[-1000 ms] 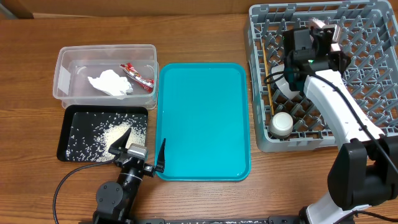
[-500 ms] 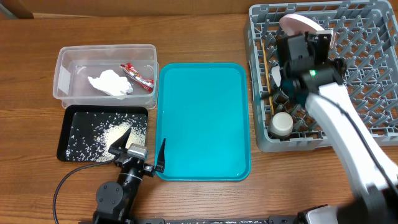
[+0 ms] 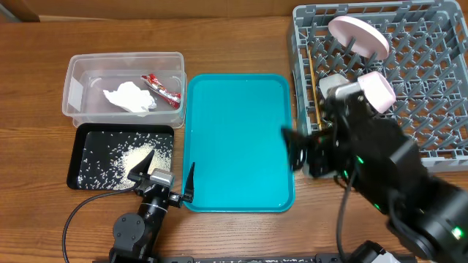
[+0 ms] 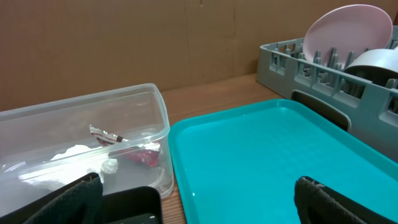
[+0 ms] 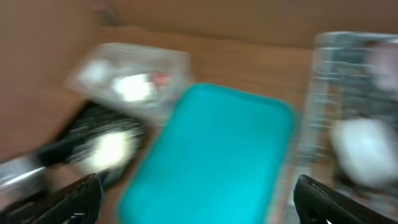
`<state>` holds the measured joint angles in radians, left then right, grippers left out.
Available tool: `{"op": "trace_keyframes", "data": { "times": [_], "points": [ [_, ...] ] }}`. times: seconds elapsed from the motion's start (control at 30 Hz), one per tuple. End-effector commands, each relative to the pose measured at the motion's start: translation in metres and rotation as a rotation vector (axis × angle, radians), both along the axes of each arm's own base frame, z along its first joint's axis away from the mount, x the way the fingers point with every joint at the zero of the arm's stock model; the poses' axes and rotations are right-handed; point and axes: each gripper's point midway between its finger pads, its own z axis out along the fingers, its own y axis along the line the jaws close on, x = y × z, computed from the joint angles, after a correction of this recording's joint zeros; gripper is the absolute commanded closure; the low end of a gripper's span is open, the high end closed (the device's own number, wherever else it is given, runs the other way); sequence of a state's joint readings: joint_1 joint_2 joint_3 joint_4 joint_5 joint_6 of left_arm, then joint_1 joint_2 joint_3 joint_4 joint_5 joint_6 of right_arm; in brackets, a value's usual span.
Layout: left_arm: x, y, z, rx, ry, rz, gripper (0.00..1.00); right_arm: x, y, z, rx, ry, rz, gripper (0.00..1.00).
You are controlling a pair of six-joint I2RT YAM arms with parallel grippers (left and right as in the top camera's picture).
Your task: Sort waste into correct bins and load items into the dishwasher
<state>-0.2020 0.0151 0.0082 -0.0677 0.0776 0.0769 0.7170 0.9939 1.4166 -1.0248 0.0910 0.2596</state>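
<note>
Grey plastic dish rack, large, square and bristling with upright pegs, stands at the table's right end. Left of it lies a big teal serving tray with nothing on it. Further left is a clear plastic rectangular tub, and in front of that a shallow black rectangular tray.

The right gripper hangs over the teal tray's right rim, blurred in both views. Its jaws are spread wide, with nothing between them. The left gripper rests by the black tray, also gaping and empty.

In the rack a small pink bowl stands on edge, with a whitish-grey bowl near it. Two thin wooden chopsticks lie along the left wall. The crumpled white tissue and the crinkled red snack wrapper are in the tub, and the loose white rice grains are on the black tray.

I'd judge the sorting nearly finished, the step in hand being to get the right arm clear of the rack. To do that well, it should travel high enough to miss the rack wall and the tray rim. The elbow should keep away from the pink bowl, which looks easy to tip. The jaws should stay apart so they snag no peg or chopstick.
</note>
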Motion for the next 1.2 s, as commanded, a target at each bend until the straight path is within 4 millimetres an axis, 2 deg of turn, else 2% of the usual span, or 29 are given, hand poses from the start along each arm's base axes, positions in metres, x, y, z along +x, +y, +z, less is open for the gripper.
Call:
{"op": "trace_keyframes", "data": {
  "times": [0.0, 0.1, 0.17, 0.27, 0.33, 0.5, 0.67, 0.93, 1.03, 1.17],
  "points": [
    [0.000, 0.002, -0.001, -0.017, 0.003, 0.011, 0.00, -0.036, 0.033, 0.008, 0.120, 0.078, 0.236, 0.00],
    [0.000, 0.002, -0.001, -0.017, 0.003, 0.011, 0.00, -0.036, 0.031, 0.004, 0.099, 0.080, 0.233, 0.00],
    [0.000, 0.002, -0.001, -0.017, 0.003, 0.011, 0.00, -0.026, 0.021, 0.003, 0.067, 0.053, 0.163, 0.00],
    [0.000, 0.002, -0.001, -0.017, 0.003, 0.011, 0.00, -0.021, 0.007, 0.003, 0.036, 0.025, 0.094, 0.00],
    [0.000, 0.002, -0.001, -0.017, 0.003, 0.011, 0.00, -0.021, -0.006, 0.006, 0.018, -0.002, 0.042, 0.00],
    [0.000, 0.002, -0.001, -0.017, 0.003, 0.011, 0.00, -0.022, -0.055, 0.023, -0.019, -0.113, -0.137, 0.00],
    [0.000, 0.002, -0.001, -0.017, 0.003, 0.011, 0.00, -0.025, -0.081, 0.031, -0.040, -0.166, -0.215, 0.00],
    [0.000, 0.002, -0.001, -0.017, 0.003, 0.011, 0.00, -0.031, -0.129, 0.041, 0.025, -0.187, -0.400, 0.00],
    [0.000, 0.002, -0.001, -0.017, 0.003, 0.011, 0.00, -0.035, -0.154, 0.037, 0.021, -0.205, -0.512, 0.00],
    [0.000, 0.002, -0.001, -0.017, 0.003, 0.011, 0.00, -0.034, -0.175, 0.013, 0.009, -0.228, -0.617, 0.00]
  ]
}}
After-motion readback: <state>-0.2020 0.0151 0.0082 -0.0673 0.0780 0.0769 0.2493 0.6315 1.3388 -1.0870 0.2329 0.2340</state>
